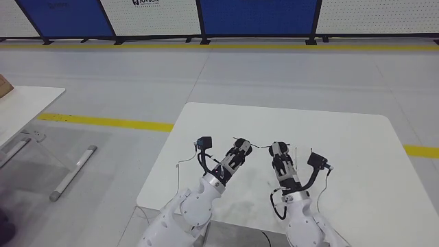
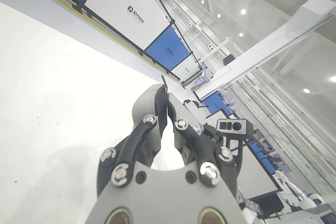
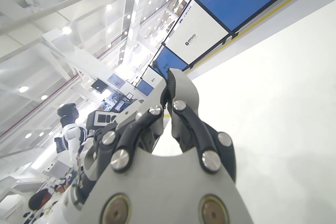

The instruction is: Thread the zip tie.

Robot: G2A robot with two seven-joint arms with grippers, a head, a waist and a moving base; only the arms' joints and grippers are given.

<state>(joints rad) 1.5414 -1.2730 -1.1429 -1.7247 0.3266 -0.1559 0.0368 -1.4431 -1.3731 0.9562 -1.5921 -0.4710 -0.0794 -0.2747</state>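
- Top view: the left hand (image 1: 241, 151) and right hand (image 1: 277, 149) hung close together above the near half of the white counter (image 1: 329, 127), tips turned toward each other. The zip tie (image 1: 256, 143) read as two thin black ends pointing at each other across the gap between them, raised off the surface.
- Top view, edges: the counter's far edge and right side lay well apart from both hands. The left edge was nearer, beside the left arm. Past it came grey floor, a yellow line (image 1: 103, 121) and a second table (image 1: 27, 103), well apart. Blue and white panels (image 1: 260, 3) ran along the back.
- Left wrist view: the left hand (image 2: 166, 100) had its fingers pressed together, clamped on the zip tie (image 2: 163, 80). A narrow black strip stuck out just past the tips. The counter (image 2: 52, 83) spread beneath, ending well ahead of the hand.
- Right wrist view: the right hand (image 3: 170, 83) was likewise pinched tight on the zip tie (image 3: 157, 65). A short black length curved out beyond the tips and ended slightly thicker. The counter (image 3: 275, 72) ran on to its far edge, short of the panels.
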